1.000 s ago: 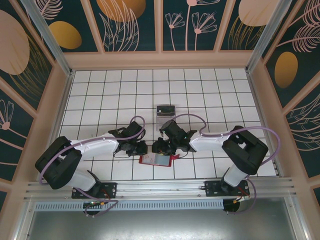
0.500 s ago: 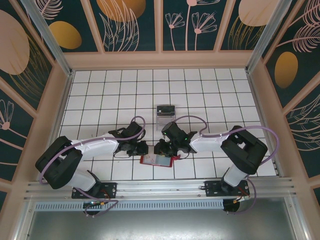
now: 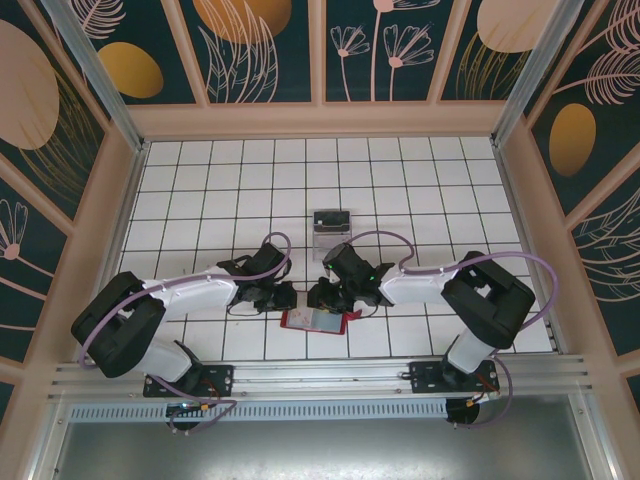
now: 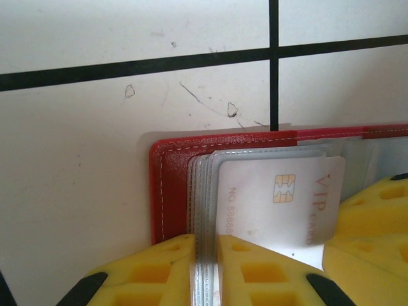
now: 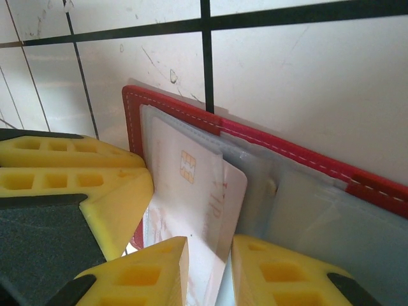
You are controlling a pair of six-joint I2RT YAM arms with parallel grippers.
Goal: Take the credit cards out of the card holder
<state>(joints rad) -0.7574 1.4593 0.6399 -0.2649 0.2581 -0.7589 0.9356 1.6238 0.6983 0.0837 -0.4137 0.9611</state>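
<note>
The red card holder (image 3: 318, 320) lies open on the tiles between both arms, its clear grey pockets facing up. In the left wrist view my left gripper (image 4: 205, 245) is shut on the edge of those pockets (image 4: 203, 191), beside the red cover (image 4: 169, 191). A white credit card (image 4: 280, 204) with a gold chip and "VIP CARD" lettering sticks partway out of a pocket. My right gripper (image 5: 210, 245) is partly open around that card (image 5: 191, 185), one finger on each side. The right gripper's yellow finger (image 4: 376, 217) shows at the card's near end.
A small clear plastic box (image 3: 331, 220) stands a couple of tiles behind the wallet. The two grippers (image 3: 285, 298) (image 3: 318, 296) almost touch above the wallet's back edge. Raised walls enclose the white tiled floor (image 3: 200, 180).
The right gripper shifted slightly to the right along the wallet about a second ago and has since stayed still. The left arm and the wallet also shifted slightly to the right.
</note>
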